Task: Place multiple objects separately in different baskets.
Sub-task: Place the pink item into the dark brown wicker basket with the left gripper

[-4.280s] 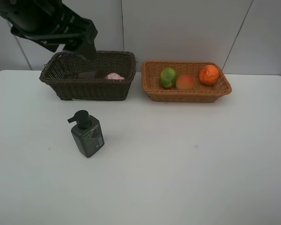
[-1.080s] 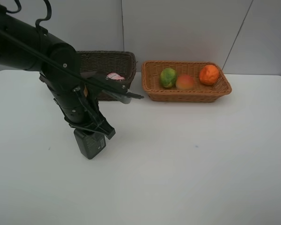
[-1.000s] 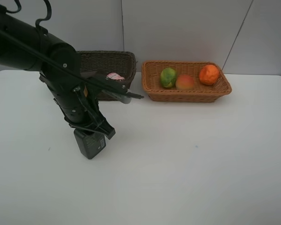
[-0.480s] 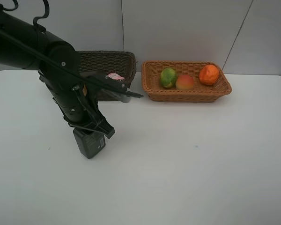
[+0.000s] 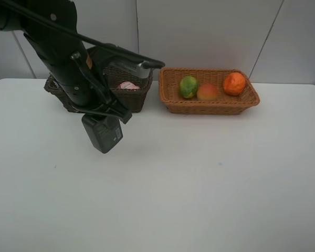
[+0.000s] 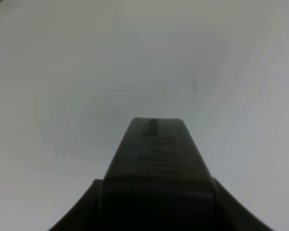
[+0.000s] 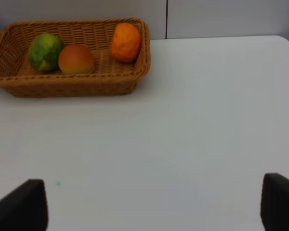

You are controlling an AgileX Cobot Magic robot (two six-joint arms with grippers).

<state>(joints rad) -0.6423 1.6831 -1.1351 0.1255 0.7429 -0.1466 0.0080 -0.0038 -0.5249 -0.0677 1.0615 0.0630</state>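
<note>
My left gripper (image 5: pixel 97 116) is shut on the dark green pump bottle (image 5: pixel 103 134), which hangs clear of the table just in front of the dark brown basket (image 5: pixel 132 97). The left wrist view shows the bottle's body (image 6: pixel 156 163) between the jaws. A pink ball (image 5: pixel 128 85) lies in the dark basket. The light basket (image 5: pixel 210 106) holds a green fruit (image 5: pixel 188 86), a peach (image 5: pixel 207 92) and an orange (image 5: pixel 234 83). My right gripper (image 7: pixel 151 207) is open over bare table, short of that basket (image 7: pixel 77 89).
The left arm (image 5: pixel 58 52) covers most of the dark basket's left side. The white table (image 5: pixel 210 178) spreads in front of both baskets. A grey panelled wall stands behind them.
The left arm has come down, gripped the pump bottle and lifted it off the table. The right gripper and the fruit have not moved.
</note>
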